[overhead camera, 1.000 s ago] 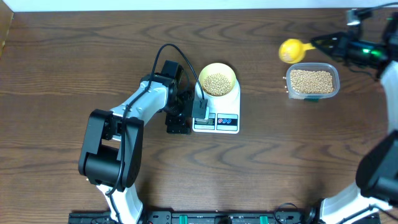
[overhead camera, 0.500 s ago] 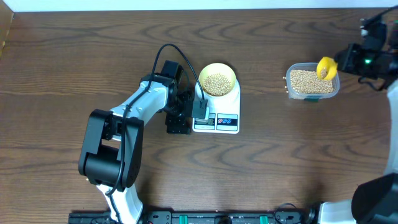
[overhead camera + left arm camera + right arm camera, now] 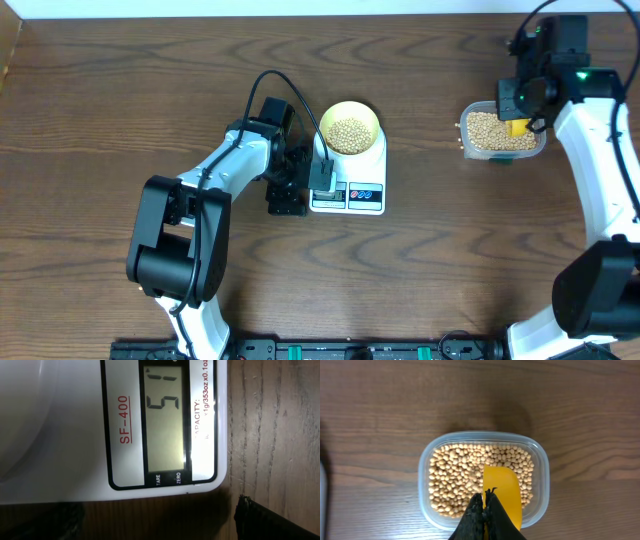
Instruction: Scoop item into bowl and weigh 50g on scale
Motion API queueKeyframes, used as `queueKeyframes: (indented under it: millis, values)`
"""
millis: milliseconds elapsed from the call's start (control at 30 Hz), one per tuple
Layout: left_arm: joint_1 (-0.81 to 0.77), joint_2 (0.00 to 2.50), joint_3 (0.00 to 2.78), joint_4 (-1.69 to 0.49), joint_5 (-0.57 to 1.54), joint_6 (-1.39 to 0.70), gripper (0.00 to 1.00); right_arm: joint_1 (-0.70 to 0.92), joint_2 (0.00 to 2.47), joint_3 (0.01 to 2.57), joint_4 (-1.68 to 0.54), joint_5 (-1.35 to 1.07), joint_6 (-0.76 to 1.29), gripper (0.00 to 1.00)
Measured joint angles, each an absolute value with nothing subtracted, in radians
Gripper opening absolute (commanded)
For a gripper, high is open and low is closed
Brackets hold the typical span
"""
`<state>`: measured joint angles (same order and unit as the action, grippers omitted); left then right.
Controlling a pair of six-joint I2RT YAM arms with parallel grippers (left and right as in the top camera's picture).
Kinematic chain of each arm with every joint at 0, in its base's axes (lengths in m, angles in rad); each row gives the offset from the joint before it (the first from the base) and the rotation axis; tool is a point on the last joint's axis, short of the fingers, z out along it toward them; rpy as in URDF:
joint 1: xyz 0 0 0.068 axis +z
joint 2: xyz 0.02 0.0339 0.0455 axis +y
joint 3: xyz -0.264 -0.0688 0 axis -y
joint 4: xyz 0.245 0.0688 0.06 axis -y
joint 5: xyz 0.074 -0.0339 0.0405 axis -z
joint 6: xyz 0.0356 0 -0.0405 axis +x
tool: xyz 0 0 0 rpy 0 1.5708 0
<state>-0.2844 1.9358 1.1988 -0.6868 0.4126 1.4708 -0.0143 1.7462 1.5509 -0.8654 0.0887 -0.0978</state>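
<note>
The right gripper, pinching the yellow scoop, hangs over the tub, beans just beneath it.

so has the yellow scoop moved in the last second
Yes. The yellow scoop went right and down the overhead view, from above-left of the clear tub to over it.

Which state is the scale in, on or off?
On: the display of the scale is lit and shows digits.
</note>
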Motion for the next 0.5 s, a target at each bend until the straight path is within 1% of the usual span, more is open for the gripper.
queueKeyframes:
  millis: [200, 333, 400, 500]
  values:
    - [-0.284, 1.936, 1.199, -0.687, 0.412, 1.471, 0.98, 0.009, 1.763, 1.551, -0.836, 0.175, -0.136, 0.01]
    - [-0.284, 1.936, 1.199, -0.687, 0.413, 1.471, 0.98, 0.015, 1.763, 1.551, -0.799, 0.189, -0.141, 0.01]
    - [-0.284, 1.936, 1.199, -0.687, 0.413, 1.471, 0.98, 0.014, 1.763, 1.551, -0.792, 0.159, -0.143, 0.01]
    - [-0.284, 1.936, 1.199, -0.687, 0.413, 1.471, 0.98, 0.014, 1.765, 1.557, -0.776, 0.020, -0.140, 0.01]
